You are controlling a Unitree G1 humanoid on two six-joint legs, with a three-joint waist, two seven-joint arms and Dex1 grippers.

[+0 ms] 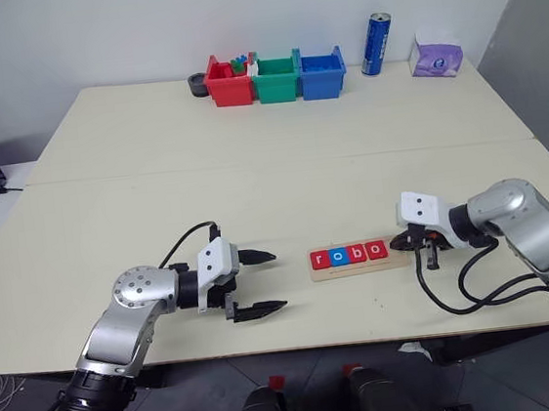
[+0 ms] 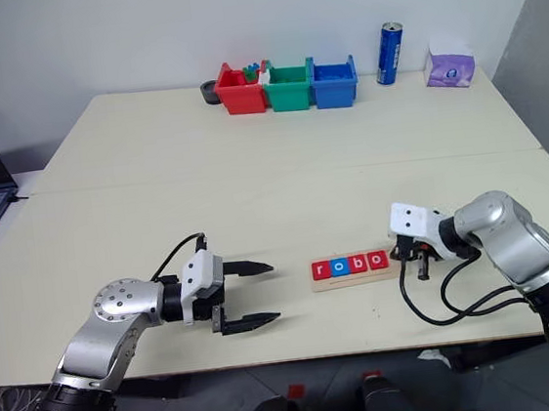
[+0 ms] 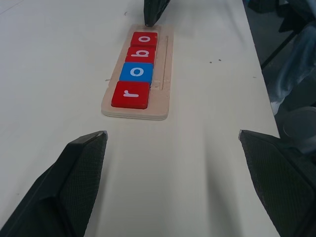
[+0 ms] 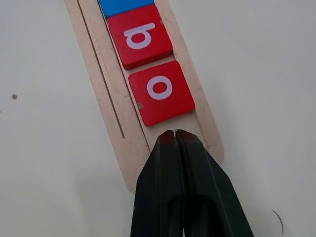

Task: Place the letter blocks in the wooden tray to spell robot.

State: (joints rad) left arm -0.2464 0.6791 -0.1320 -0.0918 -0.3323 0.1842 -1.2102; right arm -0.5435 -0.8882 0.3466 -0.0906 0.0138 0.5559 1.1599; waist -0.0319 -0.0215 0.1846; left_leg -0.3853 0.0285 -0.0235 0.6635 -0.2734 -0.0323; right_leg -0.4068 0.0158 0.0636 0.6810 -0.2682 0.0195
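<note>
I see the table (image 1: 153, 169) with the wooden tray (image 1: 398, 259) near its front edge, between my two arms. Four letter blocks (image 1: 349, 254) sit in the tray's groove and read r, o, b, o: red, blue, red, red. The slot at the tray's right end is bare, so I judge four of five tiles are in and the t is what's left. I can't find a t block anywhere on the table, so the next move calls for locating it first, then carrying it to that bare end slot and seating it flush against the last o.

My right gripper (image 4: 174, 136) is pinched fully closed with nothing between its fingers. Its tip sits over the bare end of the tray, just beside the last o; I can't tell whether it touches the wood or the tile. It may be nudging the row straight.

My left gripper (image 1: 259, 284) rests off the tray's left end, well apart from it, fingers spread wide and holding nothing.
</note>
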